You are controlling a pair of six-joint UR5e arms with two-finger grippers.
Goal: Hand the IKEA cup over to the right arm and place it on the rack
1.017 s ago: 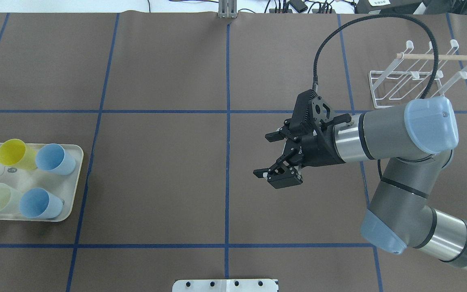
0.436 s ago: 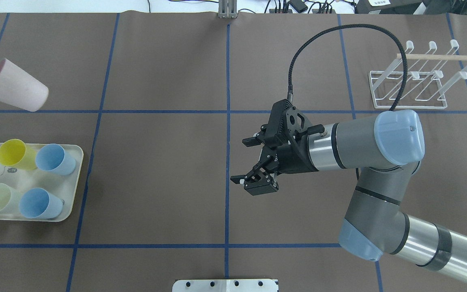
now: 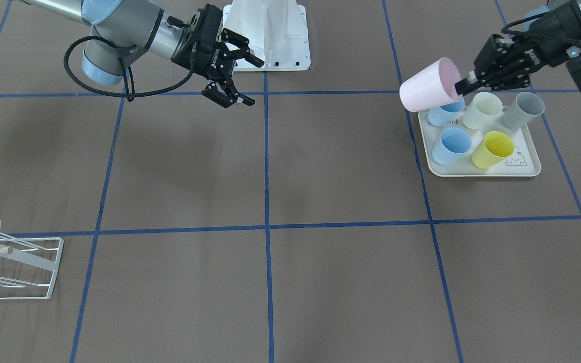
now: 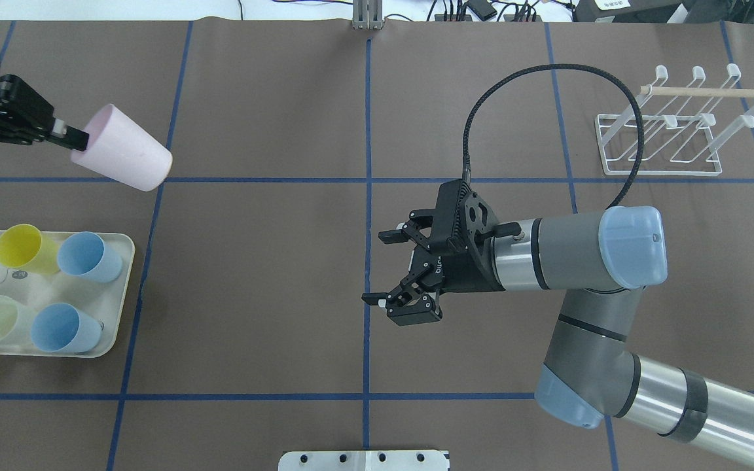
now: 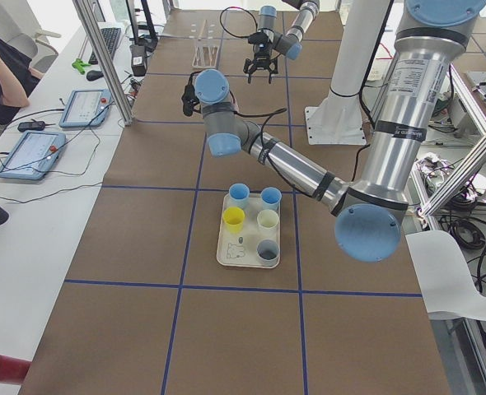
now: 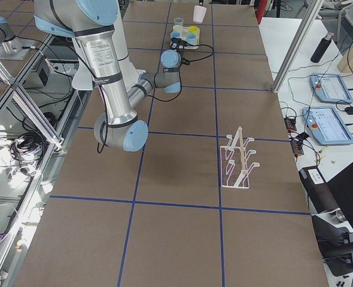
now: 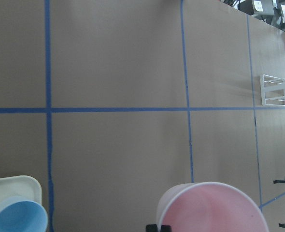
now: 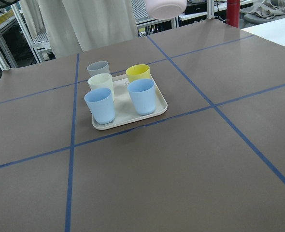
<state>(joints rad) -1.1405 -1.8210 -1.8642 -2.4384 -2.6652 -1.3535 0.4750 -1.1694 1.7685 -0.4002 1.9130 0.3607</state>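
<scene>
My left gripper [image 4: 76, 137] is clamped on the rim of the pink cup [image 4: 125, 150], one finger inside the mouth, and I hold it in the air tipped on its side, base pointing toward the middle of the table, just beyond the cream tray [image 4: 114, 309] with five other cups standing on it. My right gripper [image 4: 376, 268] hangs near the table's centre, jaws spread wide and empty, well apart from the cup. The white wire rack [image 4: 711, 92] stands at the table's far right with nothing on its prongs.
</scene>
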